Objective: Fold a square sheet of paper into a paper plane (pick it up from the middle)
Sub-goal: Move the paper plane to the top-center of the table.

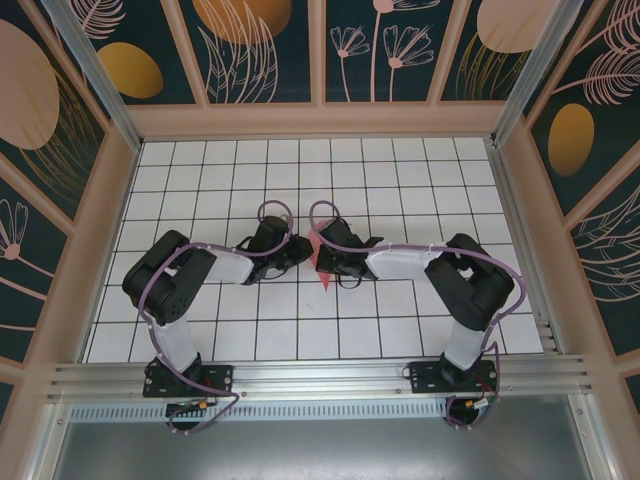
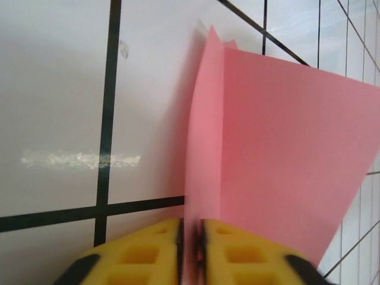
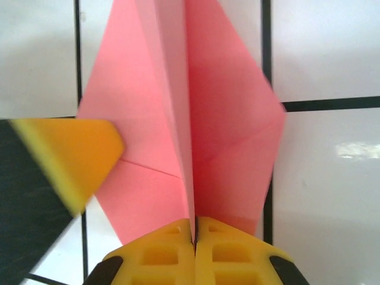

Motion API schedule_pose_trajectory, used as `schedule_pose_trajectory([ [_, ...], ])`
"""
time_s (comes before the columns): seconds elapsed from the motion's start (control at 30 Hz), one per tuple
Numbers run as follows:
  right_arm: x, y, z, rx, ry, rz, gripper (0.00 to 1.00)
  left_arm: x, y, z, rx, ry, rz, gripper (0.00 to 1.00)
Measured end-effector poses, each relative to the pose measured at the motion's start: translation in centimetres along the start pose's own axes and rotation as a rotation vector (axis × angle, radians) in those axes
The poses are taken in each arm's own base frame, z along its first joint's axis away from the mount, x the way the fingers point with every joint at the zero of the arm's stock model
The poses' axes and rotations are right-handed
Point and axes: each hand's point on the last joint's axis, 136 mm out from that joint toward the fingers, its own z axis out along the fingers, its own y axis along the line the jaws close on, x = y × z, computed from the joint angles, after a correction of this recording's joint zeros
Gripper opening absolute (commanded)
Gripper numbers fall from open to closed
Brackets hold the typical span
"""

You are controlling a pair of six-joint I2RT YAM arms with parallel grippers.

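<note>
The square sheet of paper is folded into a pink paper plane (image 1: 322, 272) with a centre crease, standing on edge between the two grippers at mid-table. My right gripper (image 1: 331, 257) is shut on the plane's centre fold (image 3: 194, 231), and the wings (image 3: 228, 119) spread to both sides beyond the fingers. My left gripper (image 1: 305, 249) faces it from the left. Its jaws (image 2: 191, 240) stand slightly apart around the upright fold of the plane (image 2: 279, 148). A blurred yellow left fingertip (image 3: 68, 157) shows beside the wing in the right wrist view.
The table (image 1: 200, 190) is white with a black grid. Patterned walls (image 1: 320, 50) close it in at the back and sides. An aluminium rail (image 1: 320, 378) runs along the near edge by the arm bases.
</note>
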Motion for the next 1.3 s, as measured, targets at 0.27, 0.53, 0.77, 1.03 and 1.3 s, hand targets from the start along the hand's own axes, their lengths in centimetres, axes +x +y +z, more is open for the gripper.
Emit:
schedule_pose_trajectory([
  [0.27,-1.3,-1.8,-1.0,0.103,-0.053,-0.056,0.02,-3.6,-0.9,-3.4,-0.014,-0.095,0.02,0.59],
  [0.53,-2.9,-3.2,-1.2,0.157,-0.083,-0.095,0.06,-4.9,1.0,-4.4,-0.115,-0.156,0.012,0.75],
  [0.77,-3.5,-2.7,-0.3,0.163,-0.092,-0.047,0.16,-4.9,2.0,-4.6,-0.161,-0.162,0.004,0.87],
  [1.03,-2.9,-3.3,0.6,0.182,-0.079,0.007,0.18,-4.9,2.6,-4.6,-0.19,-0.166,0.002,0.94],
  [1.3,-3.1,-3.2,1.3,0.192,-0.083,0.024,0.18,-4.9,2.8,-4.7,-0.199,-0.17,0.001,0.99],
])
